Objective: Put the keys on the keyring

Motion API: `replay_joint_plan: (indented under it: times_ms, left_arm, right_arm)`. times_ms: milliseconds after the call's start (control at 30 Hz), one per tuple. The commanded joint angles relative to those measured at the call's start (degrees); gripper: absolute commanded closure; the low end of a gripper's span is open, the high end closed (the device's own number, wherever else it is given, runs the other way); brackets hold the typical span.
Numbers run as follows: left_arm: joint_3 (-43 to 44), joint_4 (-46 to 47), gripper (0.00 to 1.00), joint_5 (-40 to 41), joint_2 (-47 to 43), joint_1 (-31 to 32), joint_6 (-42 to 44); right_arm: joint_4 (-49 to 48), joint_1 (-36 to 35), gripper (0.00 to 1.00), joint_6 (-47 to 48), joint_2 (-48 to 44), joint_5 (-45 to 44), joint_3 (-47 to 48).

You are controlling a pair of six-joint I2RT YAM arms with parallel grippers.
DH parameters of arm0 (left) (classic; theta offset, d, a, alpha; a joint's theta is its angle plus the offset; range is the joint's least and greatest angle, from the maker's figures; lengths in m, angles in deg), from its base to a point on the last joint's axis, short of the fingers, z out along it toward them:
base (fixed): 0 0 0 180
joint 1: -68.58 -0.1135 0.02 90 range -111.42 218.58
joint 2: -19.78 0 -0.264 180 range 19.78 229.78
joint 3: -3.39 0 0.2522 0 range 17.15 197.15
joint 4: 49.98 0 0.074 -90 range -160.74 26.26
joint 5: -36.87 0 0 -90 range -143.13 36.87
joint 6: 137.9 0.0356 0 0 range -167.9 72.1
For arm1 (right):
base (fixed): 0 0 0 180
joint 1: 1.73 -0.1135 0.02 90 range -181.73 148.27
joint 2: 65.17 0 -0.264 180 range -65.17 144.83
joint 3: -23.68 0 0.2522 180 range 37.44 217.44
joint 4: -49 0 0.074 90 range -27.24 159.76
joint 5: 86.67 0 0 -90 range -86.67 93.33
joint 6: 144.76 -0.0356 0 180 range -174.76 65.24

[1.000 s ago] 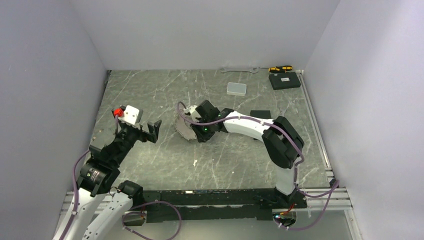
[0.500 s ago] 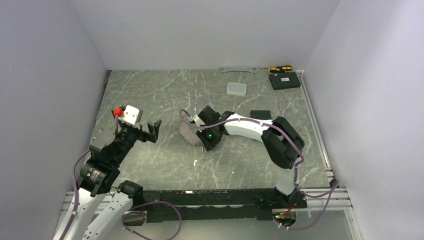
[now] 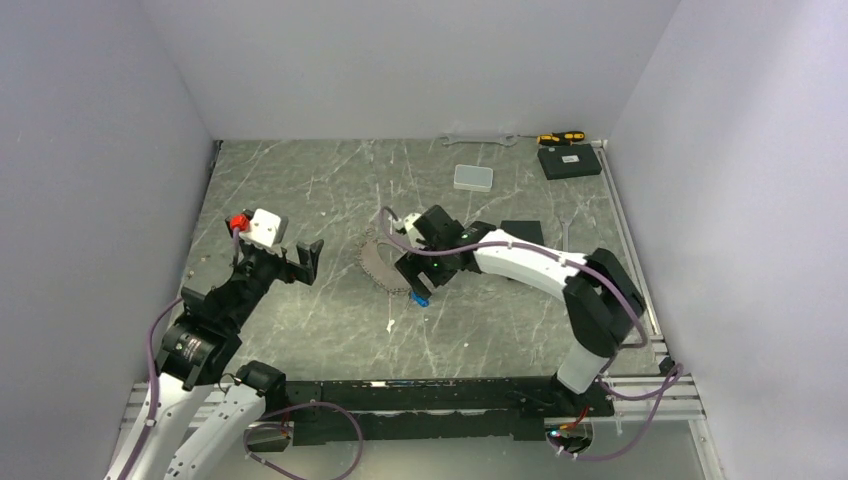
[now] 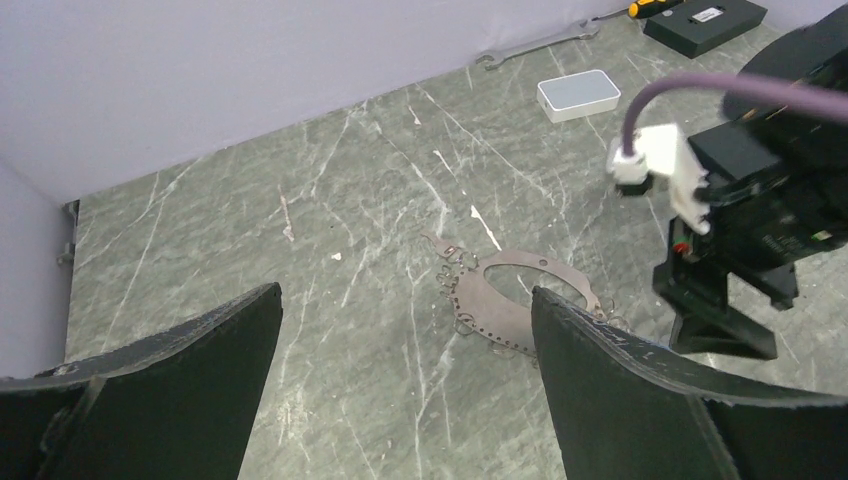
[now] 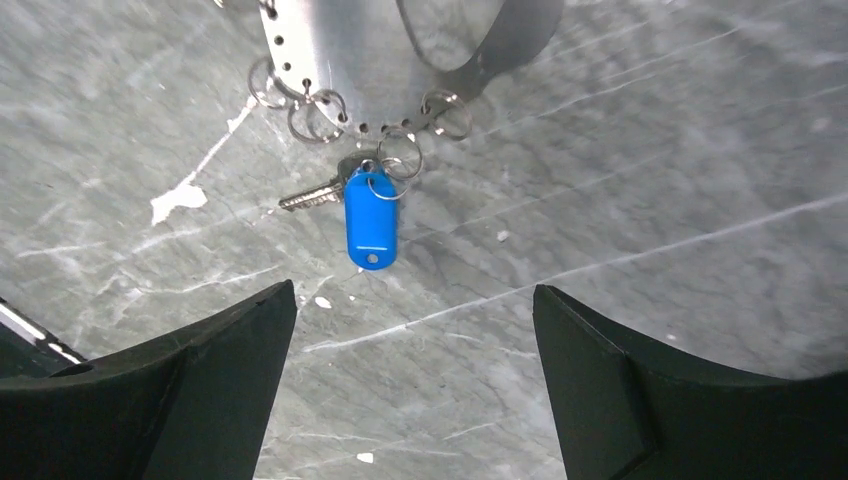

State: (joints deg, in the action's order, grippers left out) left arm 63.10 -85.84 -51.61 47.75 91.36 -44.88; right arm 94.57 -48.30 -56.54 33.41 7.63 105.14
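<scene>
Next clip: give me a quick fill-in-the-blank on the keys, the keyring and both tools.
1. The tag beside the silver key is coloured ____.
2. The right tool, above the keyring, is ____, gripping nothing.
3. The left tool is open and holds ____.
Missing words: blue; open; nothing.

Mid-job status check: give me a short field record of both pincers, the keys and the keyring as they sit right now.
left pincer: open, empty, hovering over the table to the left of the keyring
right pincer: open, empty, over the keys, touching nothing
keyring: flat on the table; perforated band with small split rings along its edge
blue tag: lying on the table, its top end at one small ring
silver key: head tucked under the blue tag, blade pointing sideways
threaded onto ring: cannot tell
</scene>
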Motion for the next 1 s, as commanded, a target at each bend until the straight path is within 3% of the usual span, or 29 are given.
replay_joint_plan:
  times_ms: [0,200,433,967]
  left_arm:
    - [0.10,0.42,0.02,1.43,0.15,-0.24,1.27]
    - [-0.03,0.66,0.02,1.65,-0.37,-0.25,1.45]
    - [0.02,0.59,0.01,1.88,0.46,-0.21,1.61]
    - [0.11,0.22,0.02,2.39,0.68,-0.28,1.36]
  right_arm:
    - [-7.38,0.15,0.08,-1.56,-6.71,-2.26,-1.73]
    - [-16.82,-1.95,0.20,-6.94,-9.37,2.06,-5.43]
    - [-23.14,-5.26,0.37,-10.84,-5.89,9.71,-8.51]
    - [-29.74,-6.00,0.39,-13.23,0.29,10.03,-12.65]
